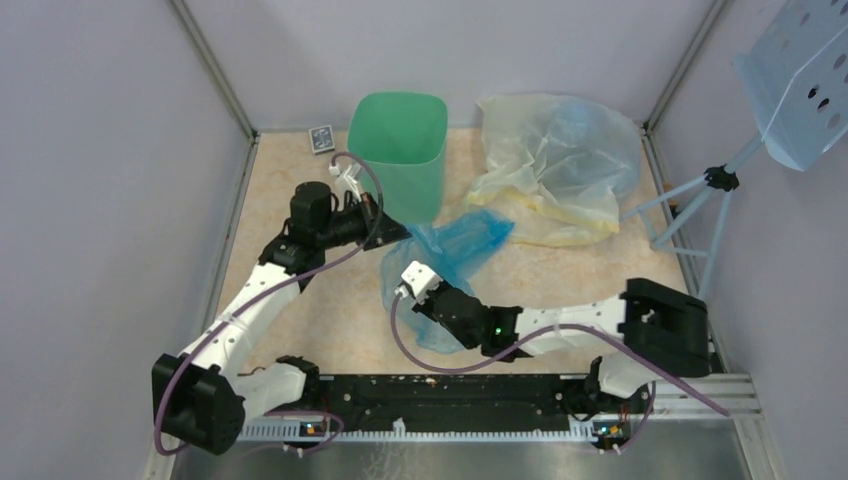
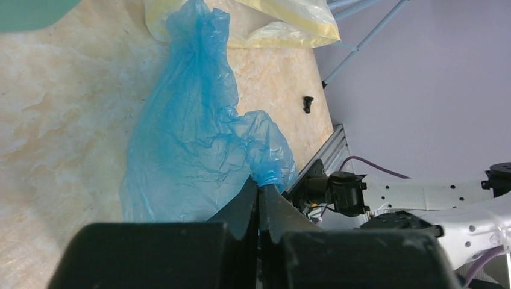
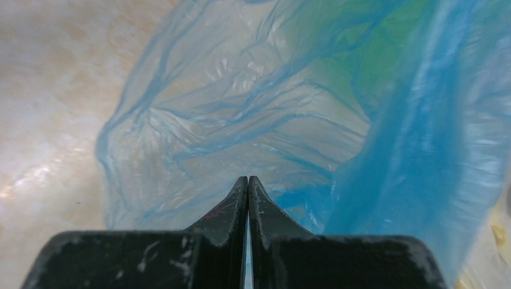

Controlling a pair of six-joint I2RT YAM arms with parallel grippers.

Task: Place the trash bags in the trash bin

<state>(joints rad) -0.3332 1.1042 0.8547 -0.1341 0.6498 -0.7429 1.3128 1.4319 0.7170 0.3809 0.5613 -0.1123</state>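
The green trash bin [image 1: 398, 150] stands upright at the back middle; its edge shows in the left wrist view [image 2: 30, 12]. A light blue trash bag [image 1: 462, 243] lies crumpled in front of it. My left gripper [image 1: 398, 232] is beside the bin's base and is shut on a bunched corner of the blue bag [image 2: 199, 138], pinched at the tips [image 2: 260, 185]. My right gripper [image 1: 398, 288] is shut [image 3: 247, 179] with nothing between its tips, by the same bag [image 3: 241, 120]. A pale yellowish trash bag [image 1: 555, 170] lies at the back right, also in the left wrist view [image 2: 289, 24].
A small dark card box [image 1: 321, 138] lies left of the bin by the back wall. A light blue tripod [image 1: 700, 200] with a perforated panel [image 1: 800, 80] stands at the right wall. A small black part [image 2: 308, 103] lies on the tabletop. Walls enclose three sides.
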